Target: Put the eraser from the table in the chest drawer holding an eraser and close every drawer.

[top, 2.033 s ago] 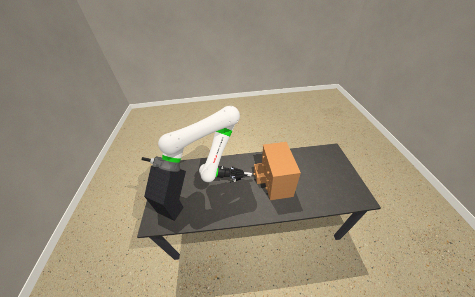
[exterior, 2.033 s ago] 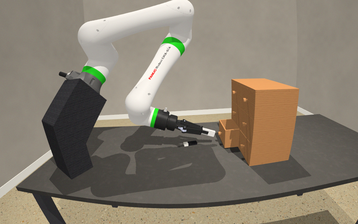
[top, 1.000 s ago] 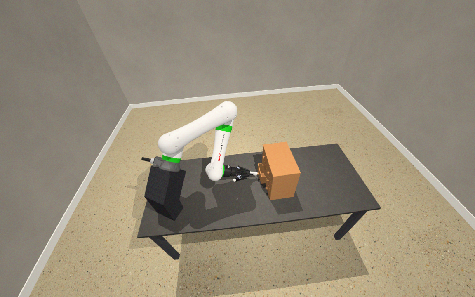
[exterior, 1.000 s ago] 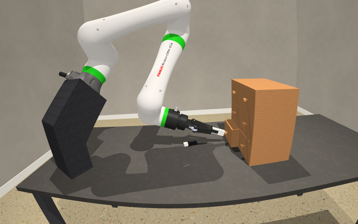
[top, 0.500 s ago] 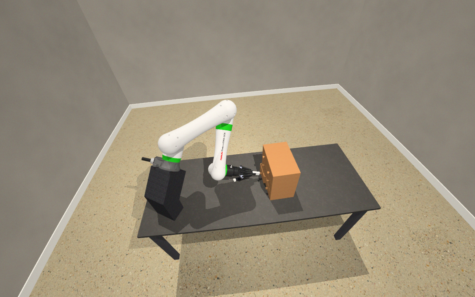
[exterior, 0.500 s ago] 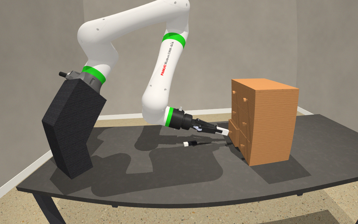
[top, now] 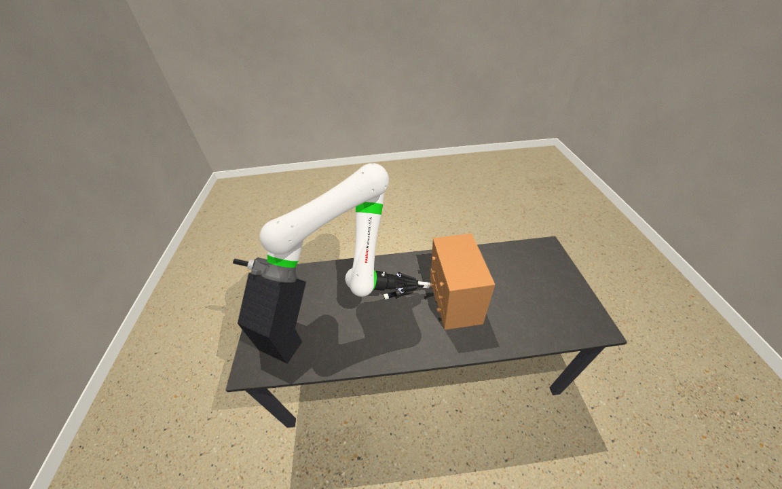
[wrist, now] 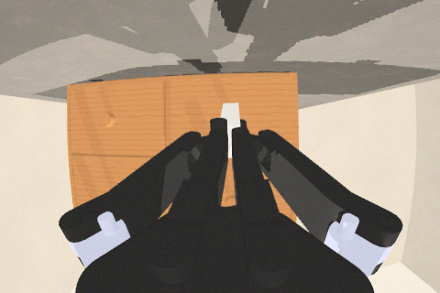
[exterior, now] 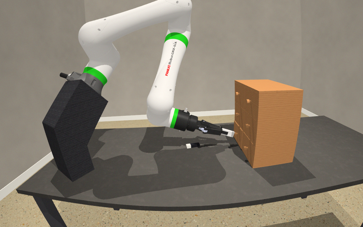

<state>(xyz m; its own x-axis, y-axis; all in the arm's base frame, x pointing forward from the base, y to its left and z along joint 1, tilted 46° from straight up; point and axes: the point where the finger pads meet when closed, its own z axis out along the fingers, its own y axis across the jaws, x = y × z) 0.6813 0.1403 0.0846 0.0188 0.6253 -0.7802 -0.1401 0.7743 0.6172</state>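
The orange wooden chest (top: 470, 261) (exterior: 278, 124) (wrist: 119, 101) stands upright on the table. Its lower far drawer (exterior: 239, 135) (wrist: 270, 96) is almost flush; a thin step shows at its top edge in the exterior view. The other drawer fronts look flush. My gripper (top: 426, 284) (exterior: 231, 134) (wrist: 231, 115) is shut with nothing between its fingers. Its white tips are at that drawer's front, by its knob; exact contact is hidden. The black-and-white eraser (top: 385, 296) (exterior: 192, 145) lies on the table below and behind the fingers. The eraser inside a drawer is hidden.
The dark table (top: 552, 303) (exterior: 163, 194) carries the chest and the arm's black pedestal (top: 272, 316) (exterior: 70, 132). Round knobs, such as the near lower knob (exterior: 245, 148) (wrist: 109, 119), stick out of the chest's front towards the arm.
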